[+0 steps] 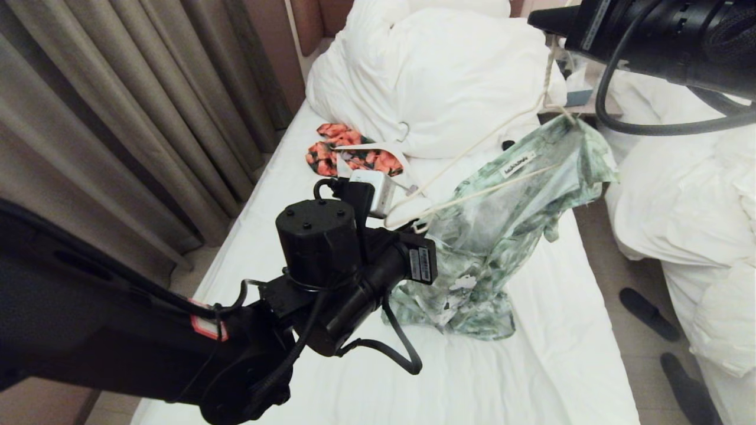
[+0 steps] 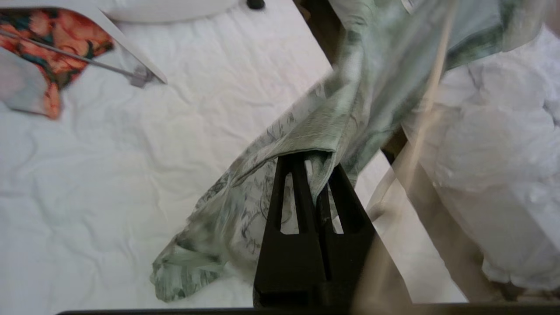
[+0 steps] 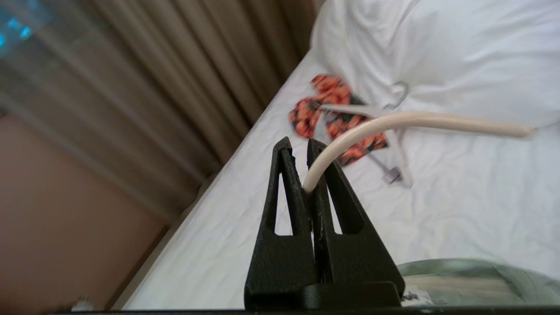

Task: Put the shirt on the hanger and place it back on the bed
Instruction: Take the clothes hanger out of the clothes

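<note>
We see the bed (image 1: 549, 348) with its white sheet, the pillow heap (image 1: 437, 77) at its head. Above the sheet hangs the shirt (image 1: 502, 224), its hem trailing on the bed, the hanger (image 1: 472, 147) threaded through its neck. Our left gripper (image 2: 313, 164) is clamped on shirt fabric — our right gripper (image 3: 302, 153) pinches the hanger's hook, jaws together.

Blk arms (image 1: 331, 277), looped cables, red tag
</note>
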Robot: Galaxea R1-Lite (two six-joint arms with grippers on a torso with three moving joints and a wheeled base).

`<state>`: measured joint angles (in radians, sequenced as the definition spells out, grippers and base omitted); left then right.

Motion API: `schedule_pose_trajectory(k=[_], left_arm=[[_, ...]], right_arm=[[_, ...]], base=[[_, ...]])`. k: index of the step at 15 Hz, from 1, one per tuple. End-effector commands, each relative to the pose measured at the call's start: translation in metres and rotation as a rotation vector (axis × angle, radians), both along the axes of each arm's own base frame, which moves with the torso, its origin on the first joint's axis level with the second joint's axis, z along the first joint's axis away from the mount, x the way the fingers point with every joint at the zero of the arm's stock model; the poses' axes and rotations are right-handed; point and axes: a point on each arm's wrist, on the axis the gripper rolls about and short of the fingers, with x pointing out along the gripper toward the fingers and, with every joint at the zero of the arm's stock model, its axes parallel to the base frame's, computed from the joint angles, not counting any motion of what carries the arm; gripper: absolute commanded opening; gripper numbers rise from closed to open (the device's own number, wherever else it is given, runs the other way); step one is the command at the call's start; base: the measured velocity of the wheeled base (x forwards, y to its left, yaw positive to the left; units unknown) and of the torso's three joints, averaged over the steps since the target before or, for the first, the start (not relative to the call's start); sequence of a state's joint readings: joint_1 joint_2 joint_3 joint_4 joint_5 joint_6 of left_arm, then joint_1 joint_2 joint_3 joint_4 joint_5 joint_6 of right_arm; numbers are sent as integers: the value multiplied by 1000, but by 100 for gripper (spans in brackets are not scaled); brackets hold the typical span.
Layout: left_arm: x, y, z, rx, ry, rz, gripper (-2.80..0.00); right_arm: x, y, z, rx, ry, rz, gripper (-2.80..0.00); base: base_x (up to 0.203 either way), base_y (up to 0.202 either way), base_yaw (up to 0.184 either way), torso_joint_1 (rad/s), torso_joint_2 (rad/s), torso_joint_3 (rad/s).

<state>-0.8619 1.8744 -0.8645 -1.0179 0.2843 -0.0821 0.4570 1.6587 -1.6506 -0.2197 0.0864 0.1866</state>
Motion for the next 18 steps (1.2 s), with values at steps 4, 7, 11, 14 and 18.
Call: schedule_pose_trajectory(k=[4,7,11,14,18], left_arm=[[15,14,6,-7,-23,59,-280],[9,20,22,-33,-59,59,-280],[-1,20,29,-38,-78,39,-280],[-3,19,27,-32,-72,33,-280],[-9,18,26,-19,-73,20,-280]], right_arm=[[18,-4,-18,-8,27,-81,-280],[21,-2,-25,-45,34,-100,-280],[27,6,-33,-91,38,-133,-280],[30,6,-34,-95,37,-150,-280],[32,2,-30,-89,28,-187,-280]], base=[[0,0,0,0,0,0],[0,0,0,0,0,0],[0,0,0,0,0,0],[0,0,0,0,0,0],[0,0,0,0,0,0]])
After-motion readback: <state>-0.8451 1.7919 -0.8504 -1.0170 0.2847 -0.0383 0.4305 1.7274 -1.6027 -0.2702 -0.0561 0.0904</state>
